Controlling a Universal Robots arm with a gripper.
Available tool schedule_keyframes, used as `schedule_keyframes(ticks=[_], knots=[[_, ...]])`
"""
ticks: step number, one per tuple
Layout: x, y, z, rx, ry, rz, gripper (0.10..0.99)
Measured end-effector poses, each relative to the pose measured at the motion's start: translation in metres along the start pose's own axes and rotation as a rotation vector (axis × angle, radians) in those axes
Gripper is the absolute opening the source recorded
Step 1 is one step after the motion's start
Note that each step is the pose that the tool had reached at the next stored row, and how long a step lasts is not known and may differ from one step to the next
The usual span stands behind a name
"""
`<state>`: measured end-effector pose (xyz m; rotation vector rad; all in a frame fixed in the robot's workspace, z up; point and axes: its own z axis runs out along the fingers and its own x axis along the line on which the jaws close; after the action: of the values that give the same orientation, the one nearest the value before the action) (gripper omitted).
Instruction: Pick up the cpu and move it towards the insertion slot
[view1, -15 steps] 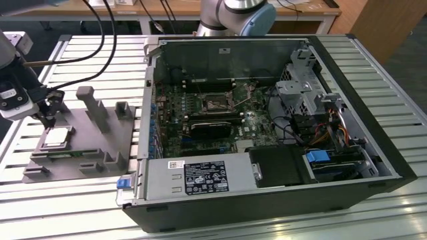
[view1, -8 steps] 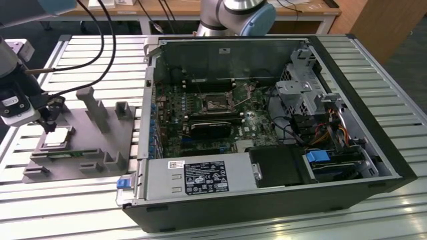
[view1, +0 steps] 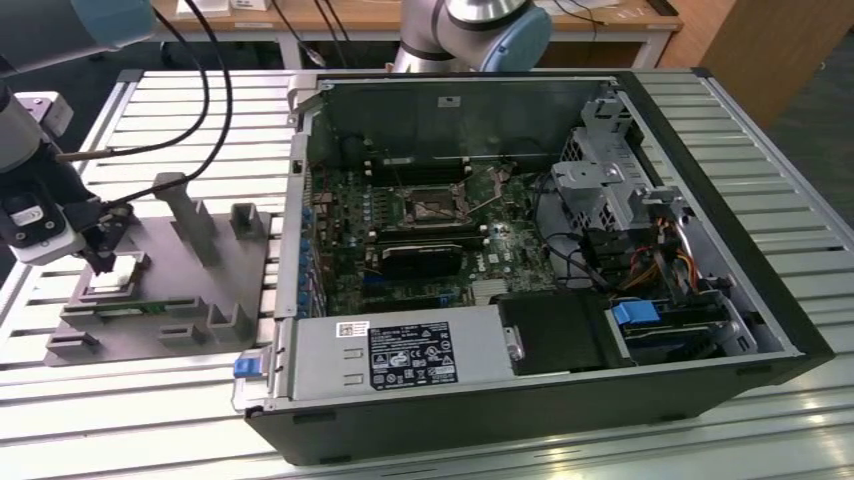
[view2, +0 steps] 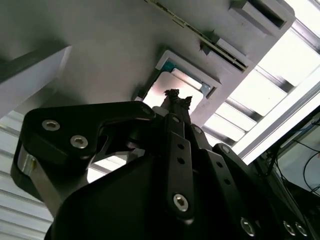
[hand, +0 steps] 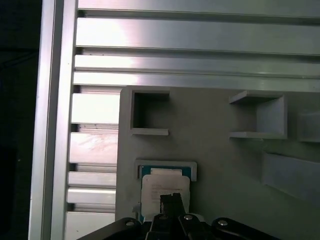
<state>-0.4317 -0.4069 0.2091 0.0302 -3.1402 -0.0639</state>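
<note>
The cpu (view1: 123, 268) is a small square chip with a pale metal top, lying flat in a recess of the grey plastic tray (view1: 187, 290) at the exterior view's left. My gripper (view1: 104, 262) hangs right over it, its dark tips drawn together, shut, just above or touching the chip's top. Both wrist views show the cpu (hand: 165, 184) (view2: 167, 85) in its recess, with the gripper (hand: 171, 200) (view2: 175, 100) over it. The insertion slot (view1: 434, 207), a shiny metal frame around a dark centre, sits on the motherboard inside the open computer case.
The open case (view1: 534, 250) lies on its side on a slatted aluminium table (view1: 160, 110). Upright posts (view1: 180, 215) rise from the tray close to the gripper. A grey power supply box (view1: 400, 355) sits at the case's near edge. Black cables (view1: 200, 90) hang above the tray.
</note>
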Motion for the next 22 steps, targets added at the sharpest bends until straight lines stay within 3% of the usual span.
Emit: schedule_keyframes(ticks=[5, 14, 15, 16, 21, 22], knots=[[0.0017, -0.0004, 0.0086, 0.000, -0.0004, 0.000, 0.102], [0.0017, -0.0004, 0.0093, 0.000, -0.0003, 0.000, 0.114], [0.0017, -0.0004, 0.0094, 0.000, -0.0004, 0.000, 0.231], [0.0017, -0.0004, 0.0094, 0.000, -0.0004, 0.000, 0.231], [0.0017, -0.0004, 0.0095, 0.000, -0.0004, 0.000, 0.467], [0.0017, -0.0004, 0.0096, 0.000, -0.0004, 0.000, 0.467]])
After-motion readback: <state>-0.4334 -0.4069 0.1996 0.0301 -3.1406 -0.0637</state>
